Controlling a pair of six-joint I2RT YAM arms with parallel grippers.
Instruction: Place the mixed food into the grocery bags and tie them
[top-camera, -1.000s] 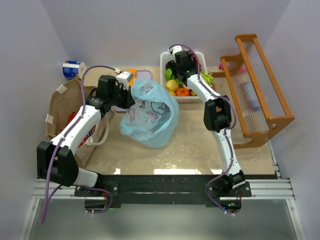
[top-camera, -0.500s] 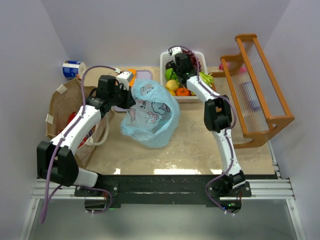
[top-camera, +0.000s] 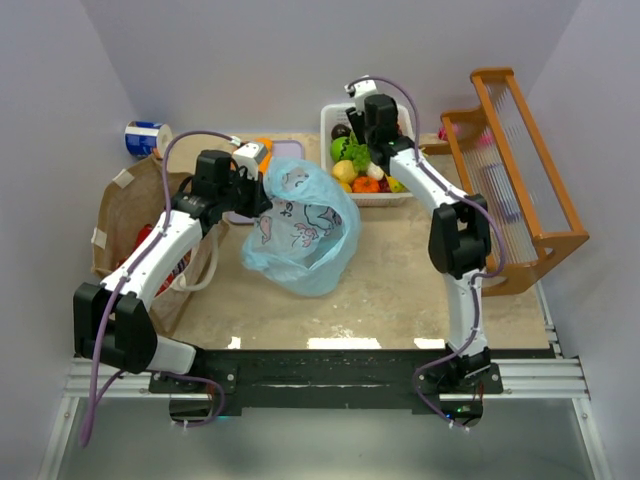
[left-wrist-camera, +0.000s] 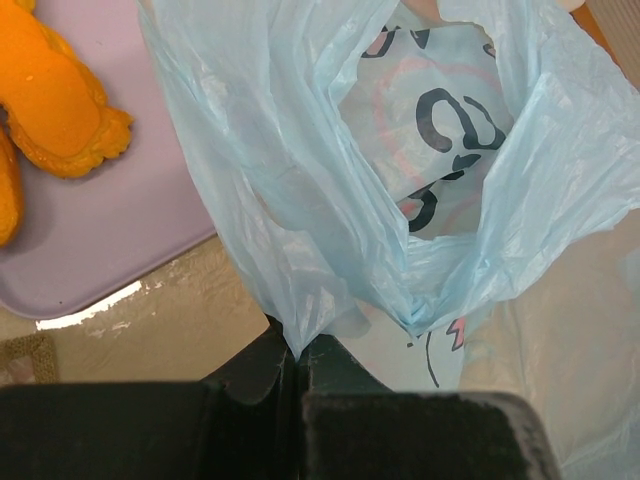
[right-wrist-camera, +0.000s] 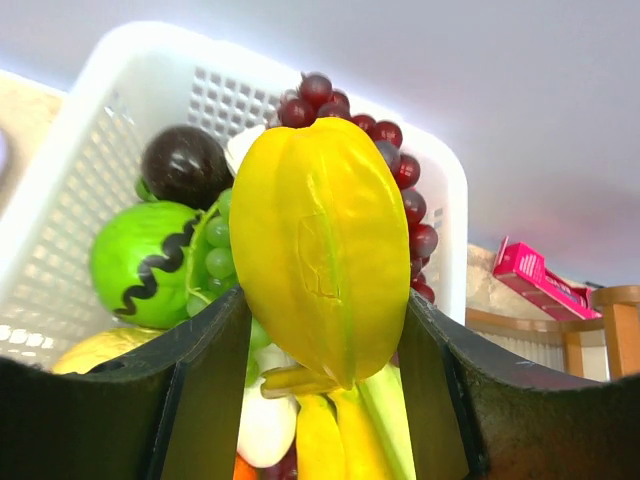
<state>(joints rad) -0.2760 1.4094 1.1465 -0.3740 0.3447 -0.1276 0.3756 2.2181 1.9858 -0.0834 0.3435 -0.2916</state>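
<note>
1. Both grip something: the left hand (left-wrist-camera: 298, 352) is clenched on the light-blue bag (top-camera: 300, 240) at its rim, and the bag sits on the worktop (top-camera: 400, 275).
2. Right hand (right-wrist-camera: 322, 330) grasps a yellow starfruit (right-wrist-camera: 320, 230) — held over the white basket (right-wrist-camera: 60, 190).

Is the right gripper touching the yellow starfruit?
Touching. In the right wrist view, both fingers of the right gripper press against the yellow starfruit.

Nothing legible: dark marks on the light-blue bag (left-wrist-camera: 450, 120) are cartoon prints; the pink box's (right-wrist-camera: 545, 280) label is too blurred.
</note>
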